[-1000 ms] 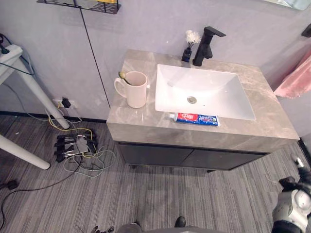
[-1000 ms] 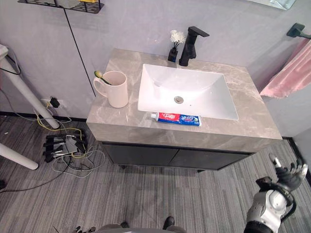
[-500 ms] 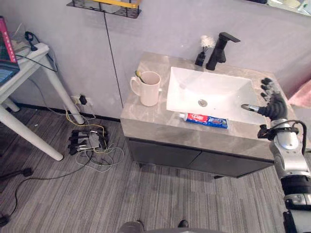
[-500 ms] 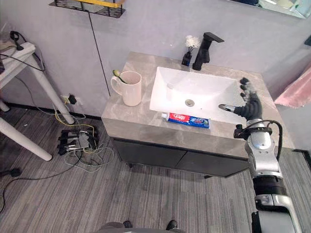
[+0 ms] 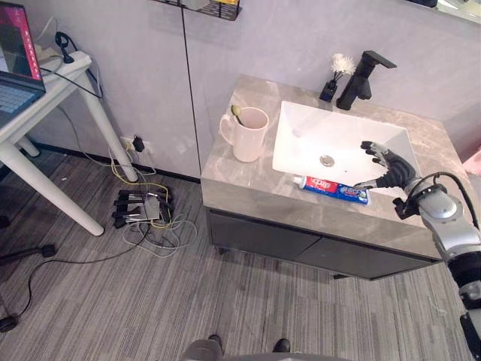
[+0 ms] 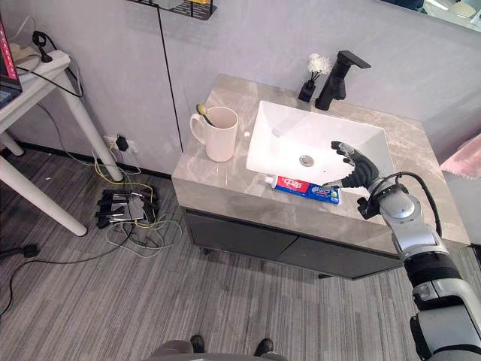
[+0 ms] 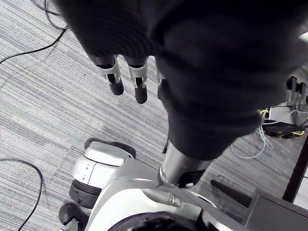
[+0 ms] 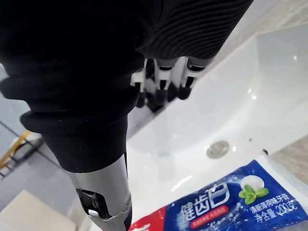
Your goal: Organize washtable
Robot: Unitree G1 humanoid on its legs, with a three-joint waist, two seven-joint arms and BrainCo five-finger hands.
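The toothpaste tube (image 5: 336, 189) lies flat on the grey stone washtable (image 5: 240, 177), along the front rim of the white sink (image 5: 301, 139). The right hand (image 5: 387, 167) hangs over the sink's front right corner, just above the tube's right end. Its fingers (image 8: 161, 84) are spread and loosely bent, holding nothing. The thumb points down at the tube, possibly touching it; the angle leaves that unclear. To the left of the sink stands 1 cream mug (image 5: 248, 135) with a toothbrush (image 5: 236, 114) leaning inside. A black faucet (image 5: 362, 75) and a small dark vase of white flowers (image 5: 332, 81) sit behind the basin. The left hand (image 7: 137, 82) hangs over the grey floor (image 7: 38, 96), fingers straight and empty.
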